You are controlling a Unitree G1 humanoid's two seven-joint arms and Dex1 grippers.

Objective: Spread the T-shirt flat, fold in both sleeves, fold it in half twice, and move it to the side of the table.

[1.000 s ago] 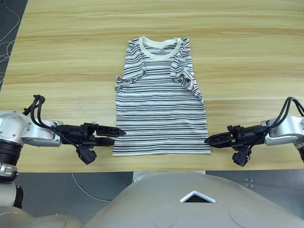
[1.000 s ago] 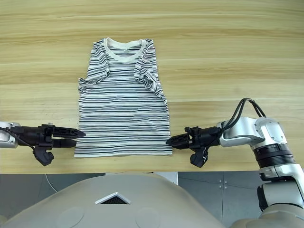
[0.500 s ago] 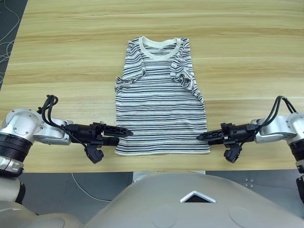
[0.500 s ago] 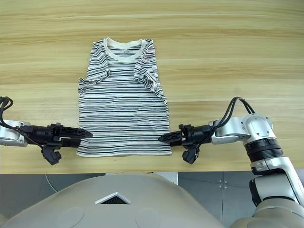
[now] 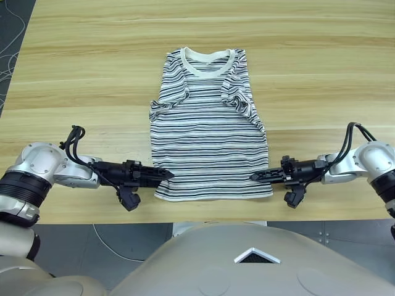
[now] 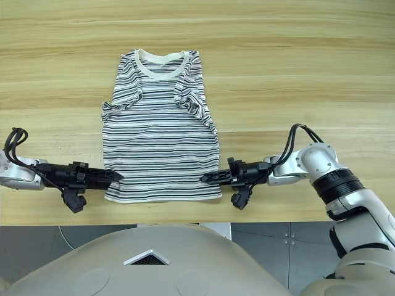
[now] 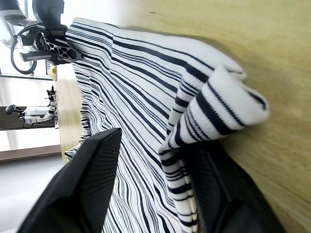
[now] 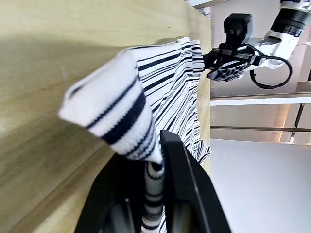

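The striped T-shirt (image 6: 160,135) lay on the wooden table (image 6: 296,74) with its cream collar at the far end and the hem close to the near edge. Both sleeves were tucked in, the one on the robot's right pretty rumpled. The left gripper (image 6: 117,177) and right gripper (image 6: 207,177) came in flat from either side – tips on the two bottom corners, where the hem looked slightly pulled in.

No writing, number, label or sign can be read anywhere. The T-shirt (image 5: 210,145) bears only dark and light stripes with a plain pale collar, and the wooden worktop (image 5: 321,74) shows nothing but its grain.
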